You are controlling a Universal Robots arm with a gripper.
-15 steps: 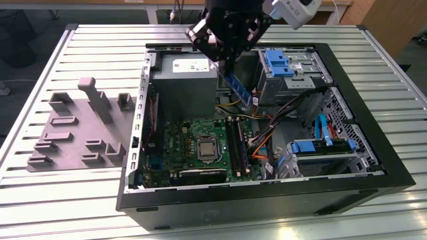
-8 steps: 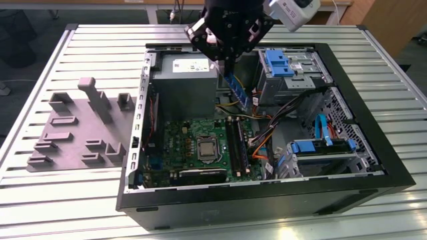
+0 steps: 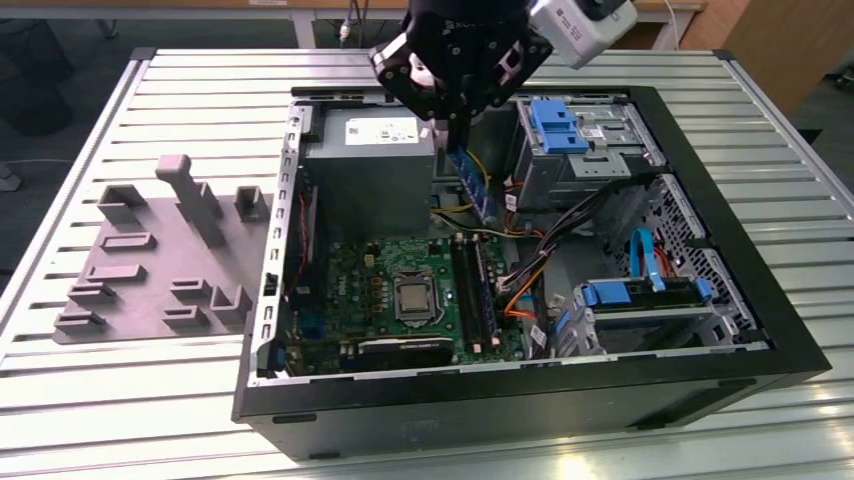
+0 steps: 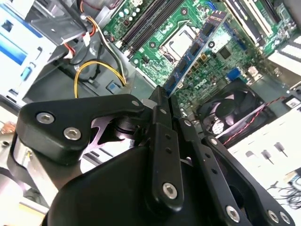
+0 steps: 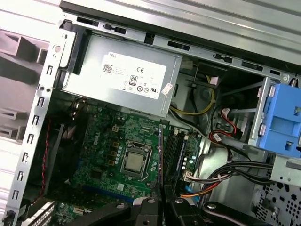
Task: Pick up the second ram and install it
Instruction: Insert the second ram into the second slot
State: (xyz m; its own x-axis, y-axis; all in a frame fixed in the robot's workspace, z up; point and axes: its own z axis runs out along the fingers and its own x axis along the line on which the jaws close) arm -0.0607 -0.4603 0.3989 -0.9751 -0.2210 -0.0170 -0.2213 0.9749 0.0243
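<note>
My gripper (image 3: 454, 128) is closed down to board thickness, with two black fingers (image 4: 162, 136) pinching one end of the ram (image 3: 477, 182). The rest of the stick hangs free.

Clock positions below are over the case (image 3: 747, 345) as the exterior view shows it.
- **Ram:** it is at 12 o'clock, in the air between the PSU (image 3: 367, 150) and the upper blue caddy (image 3: 554, 125). It is tilted, with its free end toward 5 o'clock. It sits above the motherboard (image 3: 354, 290) and is not in a slot. In the second wrist view it runs out from my fingertips over the board. In the first wrist view it shows edge-on as a thin dark line.

Counts:
- 1 ram in my grip: a flat blue-green board with a row of black chips.
- 1 PSU at 11 o'clock: a grey metal box with a white label.
- 1 CPU (image 3: 414, 298) at 7 o'clock: square, with a silver lid.
- 1 black fan (image 4: 225, 110) with red and black leads.
- 2 blue plastic caddies: the upper one at 1 o'clock, the other (image 3: 641, 295) at 4 o'clock.
- Slot rails (image 3: 470, 290): long, black and parallel, just beside the CPU. I can't tell the exact number.

The tray (image 3: 147, 270) sits outside the case at 9 o'clock. It is grey matte plastic with several upright blocks. The table (image 3: 80, 420) is ribbed metal slats.
</note>
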